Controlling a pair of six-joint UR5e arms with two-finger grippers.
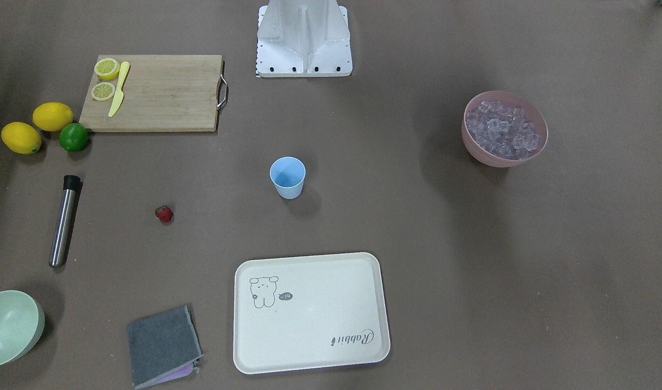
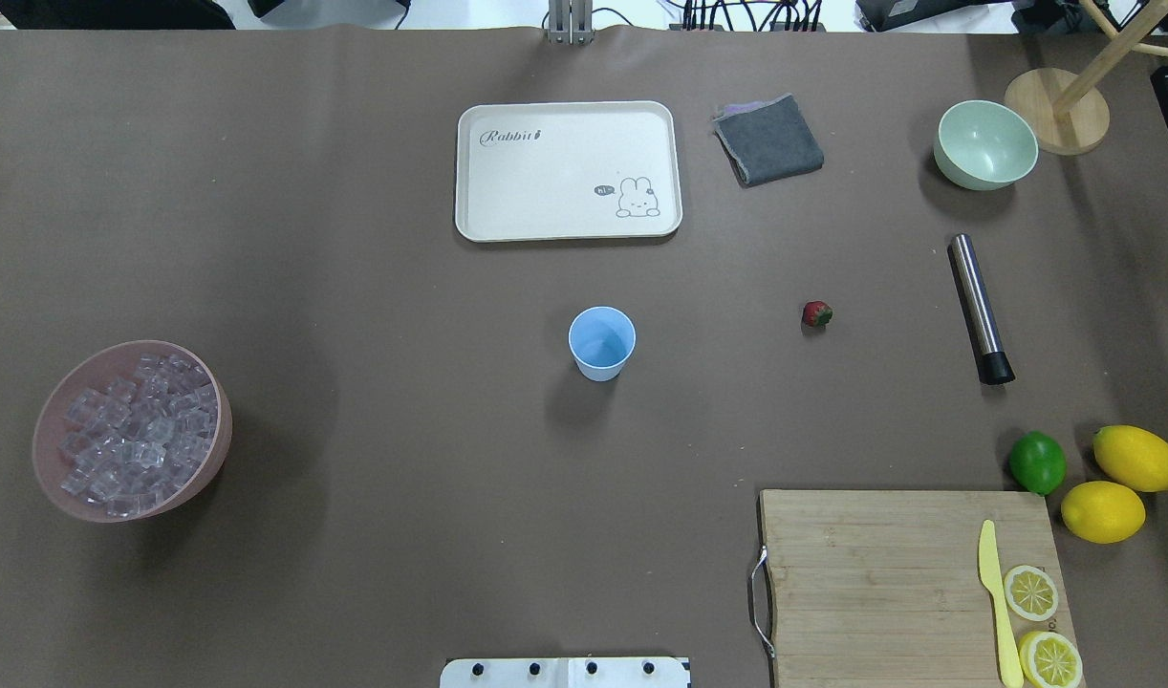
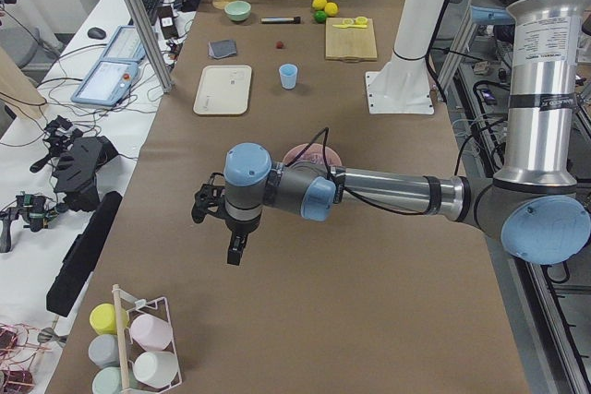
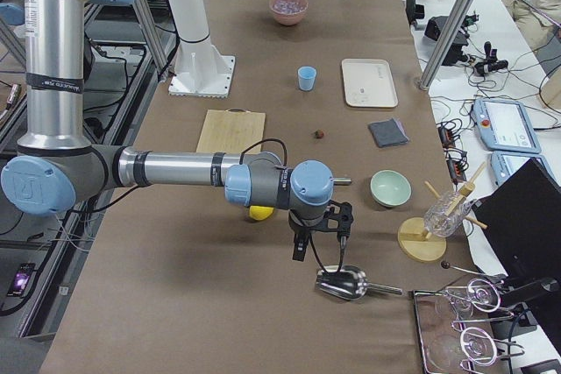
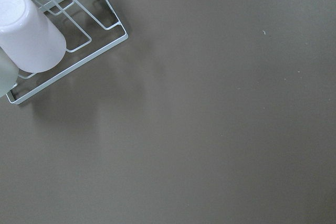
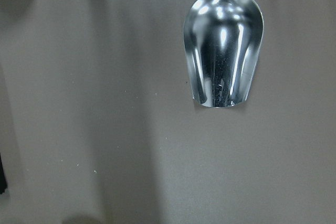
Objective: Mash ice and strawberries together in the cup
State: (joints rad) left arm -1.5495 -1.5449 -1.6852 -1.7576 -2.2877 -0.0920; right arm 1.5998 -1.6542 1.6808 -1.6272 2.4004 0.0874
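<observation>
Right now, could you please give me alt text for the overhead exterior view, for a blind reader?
An empty light-blue cup stands mid-table, a strawberry to its right and a pink bowl of ice far left. A tray lies beyond the cup.

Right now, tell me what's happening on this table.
Nothing is being handled yet. The cup stands empty mid-table, the strawberry lies apart from it, and the ice sits in the pink bowl. The left gripper hangs near a cup rack, the right gripper over a metal scoop, both at the table's ends.
</observation>
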